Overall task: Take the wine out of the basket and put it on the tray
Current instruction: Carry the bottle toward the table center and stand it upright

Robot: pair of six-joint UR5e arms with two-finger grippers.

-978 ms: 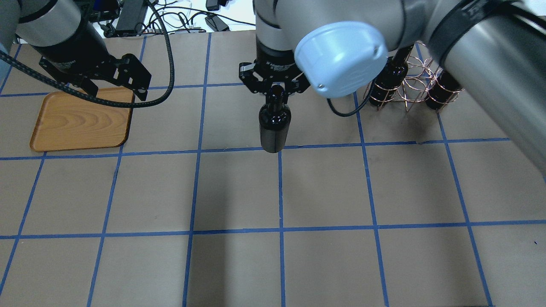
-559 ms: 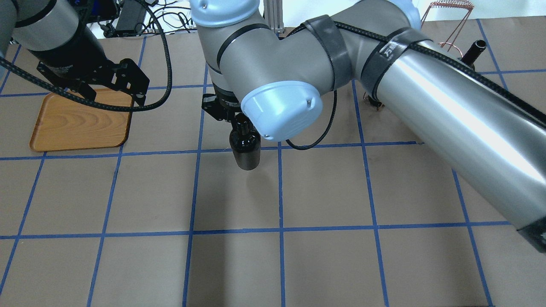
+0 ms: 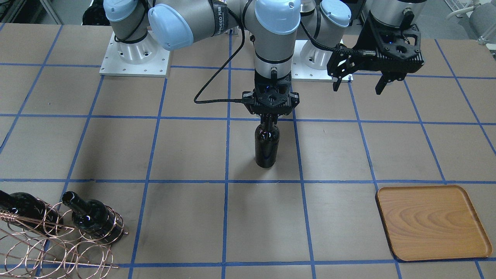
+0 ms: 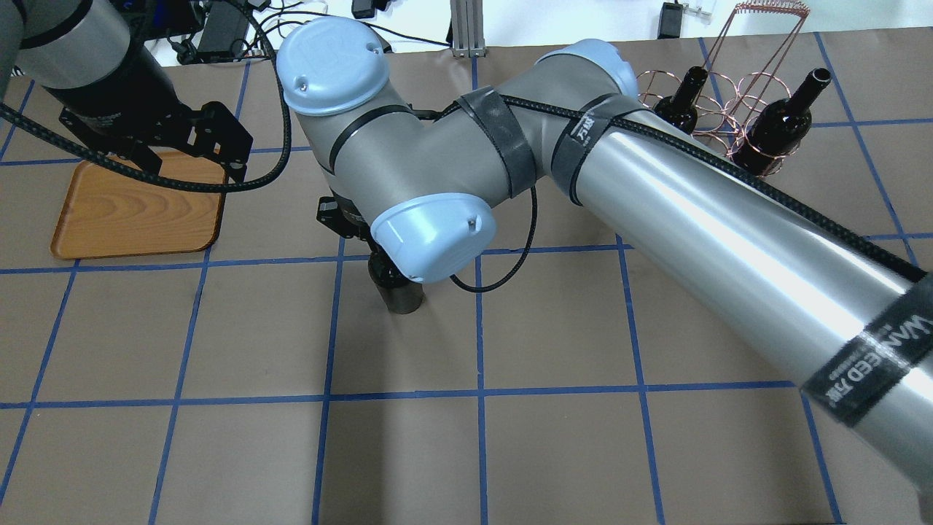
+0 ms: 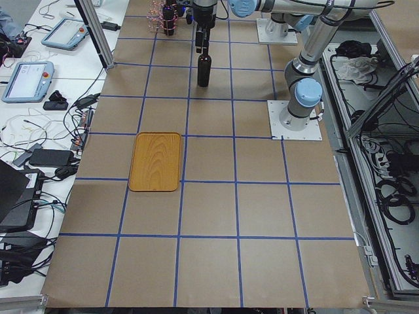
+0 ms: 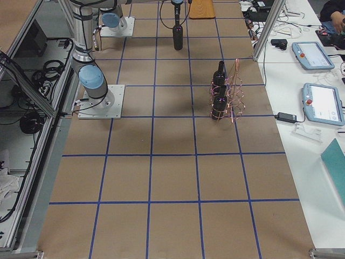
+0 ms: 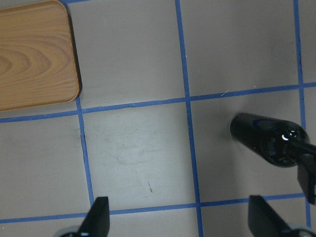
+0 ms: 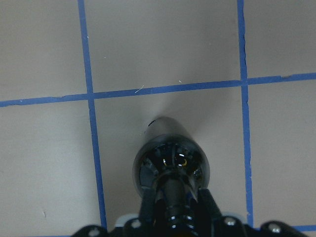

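Wine [image 3: 267, 145] is upright at mid-surface, held by the neck under the right gripper [image 3: 267, 119]. Gripper points straight down, directly over the bottle. Its fingers [image 8: 208, 206] are closed on the neck, one each side, so shoulder, body & base all sit below the fingers w/ nothing else touching them. Right wrist view looks down the neck onto the shoulder, bottle centred btwn the fingers. Can't tell if the base touches the surface [image 3: 186, 147] or sits just over it.

Bottle is inside one square of the blue tape grid. In the front view its base is near that square's operator-side line. It's btwn the basket [image 3: 46, 240] & the tray [image 3: 430, 221], well apart from both.

Tray lies flat on the surface, on the robot's left, operator side. Basket is on the robot's right, operator side. Two other bottles [image 3: 93, 217] sit upright in its wire loops, necks sticking out.

Left gripper [image 3: 357, 88] is up off the surface, fingers [image 7: 100, 215] spread wide, gripping nothing. In its wrist view there's only taped surface btwn the fingers. Tray corner shows at upper left of that view. The wine shows at the right, past the right-hand finger, not btwn them. So the wine is near the left gripper but apart from it, lower down & off to its side.
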